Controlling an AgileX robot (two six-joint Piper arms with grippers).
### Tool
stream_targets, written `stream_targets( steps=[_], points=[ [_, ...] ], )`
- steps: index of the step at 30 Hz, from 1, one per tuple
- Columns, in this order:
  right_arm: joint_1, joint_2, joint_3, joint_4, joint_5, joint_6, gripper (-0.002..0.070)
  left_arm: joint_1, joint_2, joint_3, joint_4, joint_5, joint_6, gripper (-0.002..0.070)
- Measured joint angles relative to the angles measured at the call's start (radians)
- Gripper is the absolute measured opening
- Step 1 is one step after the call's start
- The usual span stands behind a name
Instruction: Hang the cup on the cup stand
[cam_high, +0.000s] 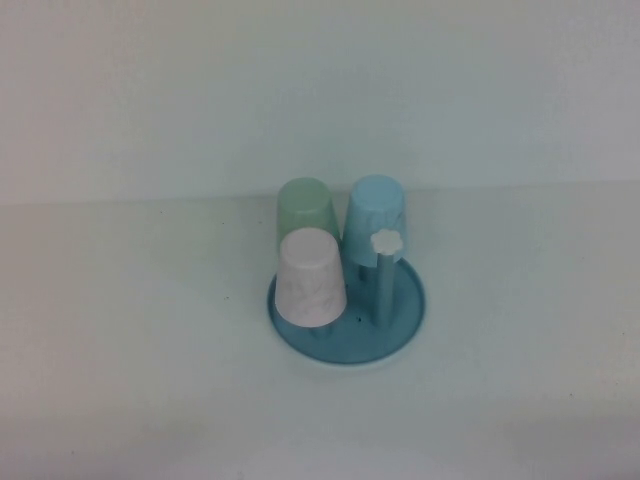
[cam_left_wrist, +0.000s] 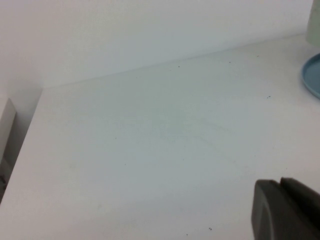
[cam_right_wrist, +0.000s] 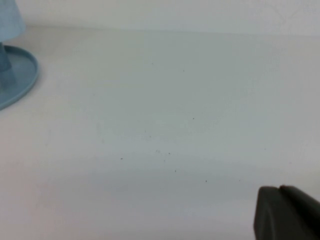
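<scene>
The pale pink cup (cam_high: 311, 278) sits upside down on a peg at the front left of the teal cup stand (cam_high: 400, 325). A pale green cup (cam_high: 305, 207) and a light blue cup (cam_high: 375, 212) hang upside down on the back pegs. One peg with a white flower cap (cam_high: 385, 241) stands bare at the front right. Neither arm shows in the high view. My left gripper (cam_left_wrist: 278, 184) is shut and empty over bare table, left of the stand's rim (cam_left_wrist: 311, 75). My right gripper (cam_right_wrist: 278, 190) is shut and empty, right of the stand (cam_right_wrist: 22, 80).
The white table (cam_high: 130, 330) runs to a white back wall. In the left wrist view a pale object (cam_left_wrist: 6, 125) stands beyond the table's edge. The light blue cup's side (cam_right_wrist: 10, 20) shows in the right wrist view.
</scene>
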Motion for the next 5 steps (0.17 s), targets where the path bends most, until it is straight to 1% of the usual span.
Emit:
stream_targets(
  steps=[5],
  points=[
    [0.000,0.000,0.000,-0.007,0.000,0.000,-0.0001,0.000,0.000,0.000,0.000,0.000,0.000,0.0001]
  ],
)
